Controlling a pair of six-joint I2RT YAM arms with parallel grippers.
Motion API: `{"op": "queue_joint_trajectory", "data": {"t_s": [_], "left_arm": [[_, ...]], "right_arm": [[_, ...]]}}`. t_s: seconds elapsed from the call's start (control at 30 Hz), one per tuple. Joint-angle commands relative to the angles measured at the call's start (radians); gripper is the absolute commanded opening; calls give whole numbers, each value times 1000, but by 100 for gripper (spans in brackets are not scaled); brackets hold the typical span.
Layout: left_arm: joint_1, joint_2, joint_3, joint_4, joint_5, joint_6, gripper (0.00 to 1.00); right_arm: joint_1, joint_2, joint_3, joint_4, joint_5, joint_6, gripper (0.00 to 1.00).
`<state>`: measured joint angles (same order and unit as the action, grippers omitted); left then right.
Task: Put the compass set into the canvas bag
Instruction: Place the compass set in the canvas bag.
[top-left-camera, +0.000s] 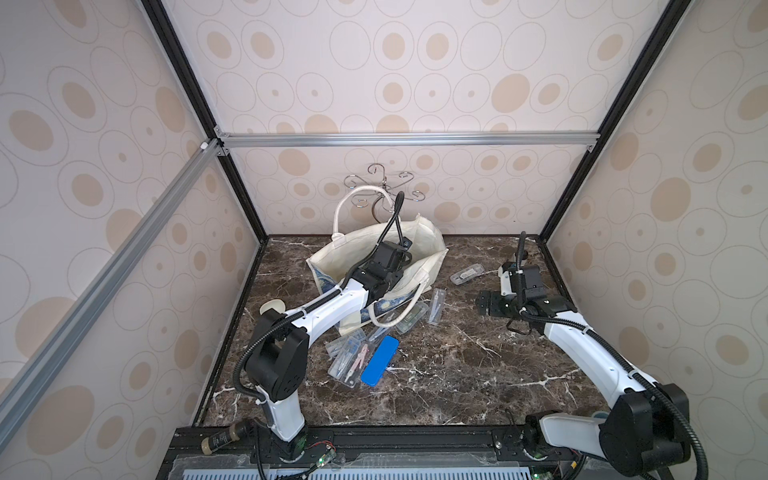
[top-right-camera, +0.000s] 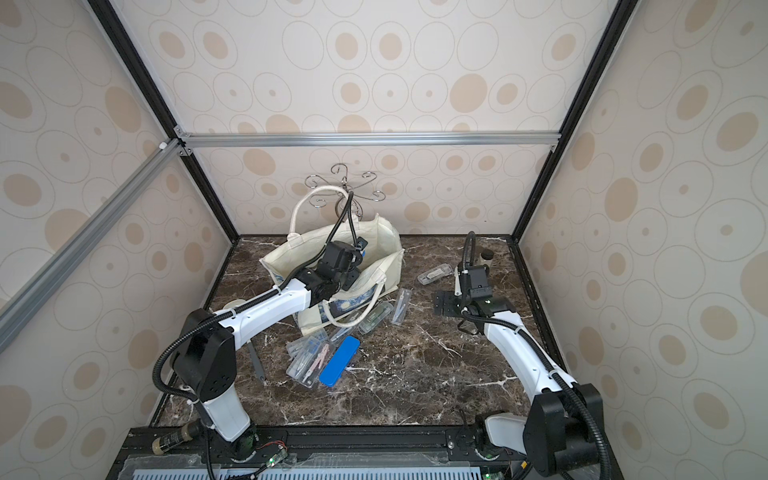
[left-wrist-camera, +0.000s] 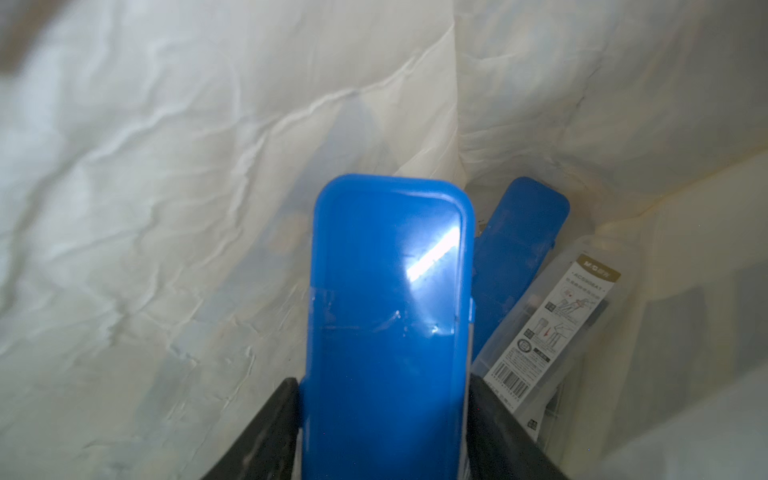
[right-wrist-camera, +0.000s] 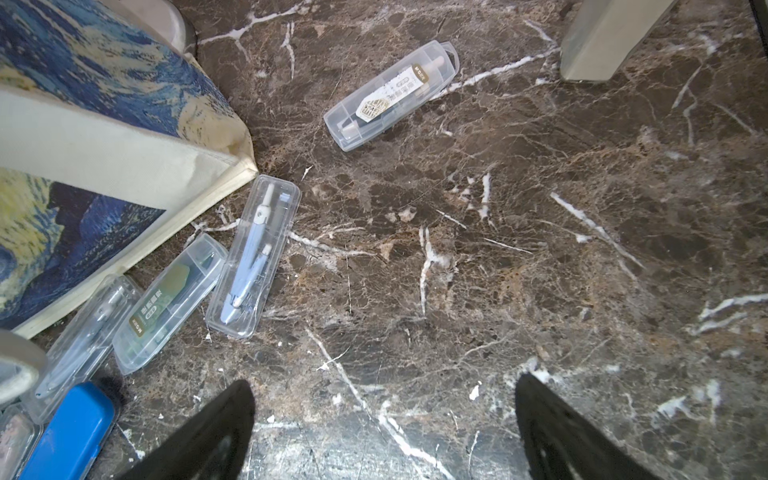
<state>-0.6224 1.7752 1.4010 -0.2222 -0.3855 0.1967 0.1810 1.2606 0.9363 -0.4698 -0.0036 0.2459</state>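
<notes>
- Left wrist view: left gripper is closed on a blue compass case. Black fingers press both long edges, and the case sticks out lengthwise ahead of them.
- The gripper and its case are inside the canvas bag, with cream lining all around.
- Already in the bag, in a bottom corner: a second blue case and a clear labelled case, leaning together.
- Right gripper is wide open and holds nothing. It hangs over bare marble.
- The bag sits at the back of the desk, left of centre, mouth up and sagging. The starry print faces front.
- One handle rises to the wire hook rack behind; the other droops to the desk.
- On the dark marble desk, in front of the bag: a blue case beside a pile of clear cases.
- A clear case with a grey-blue compass is just beside the bag's corner.
- A lone clear case lies apart, between the bag and the right arm.
- Patterned walls and an aluminium frame close in three sides. The open marble is on the right and front.
</notes>
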Motion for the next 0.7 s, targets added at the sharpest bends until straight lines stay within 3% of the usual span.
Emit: {"op": "queue_joint_trajectory", "data": {"t_s": [0.0, 0.37, 0.67], "left_arm": [[5, 11, 41, -28, -38, 18, 65], [5, 14, 96, -38, -8, -26, 79], [5, -156, 73, 23, 219, -67, 91]], "right_arm": [[-8, -10, -3, -4, -1, 13, 100], [-7, 6, 19, -36, -4, 4, 100], [-8, 11, 19, -33, -10, 0, 100]]}}
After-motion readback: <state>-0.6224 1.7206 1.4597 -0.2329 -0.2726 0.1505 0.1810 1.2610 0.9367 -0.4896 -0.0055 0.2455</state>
